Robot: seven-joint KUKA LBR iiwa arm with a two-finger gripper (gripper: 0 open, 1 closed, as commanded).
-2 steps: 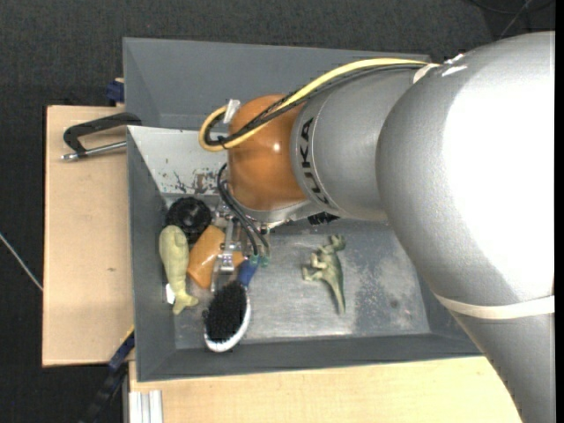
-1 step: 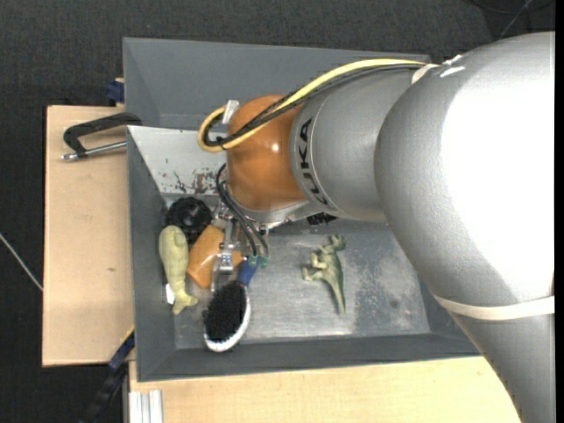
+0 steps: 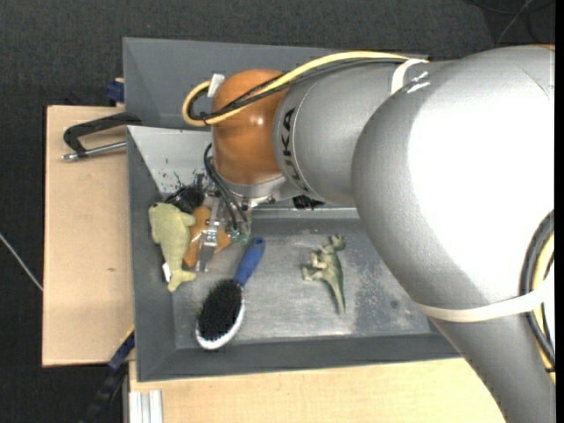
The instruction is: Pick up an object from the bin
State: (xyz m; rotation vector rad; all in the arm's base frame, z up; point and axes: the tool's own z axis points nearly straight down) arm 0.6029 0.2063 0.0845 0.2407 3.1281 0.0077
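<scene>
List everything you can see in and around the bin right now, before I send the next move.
soft toy: 1, pale yellow, bin's left side, next to the gripper
hairbrush: 1, blue handle, black bristles, lower left of the floor
toy dinosaur: 1, olive green, middle of the floor
black thing: 1, upper left, partly under the wrist, kind unclear
bin: 1, grey metal
gripper: 1, low between soft toy and brush handle
arm: 1, grey with orange cover, from the right
</scene>
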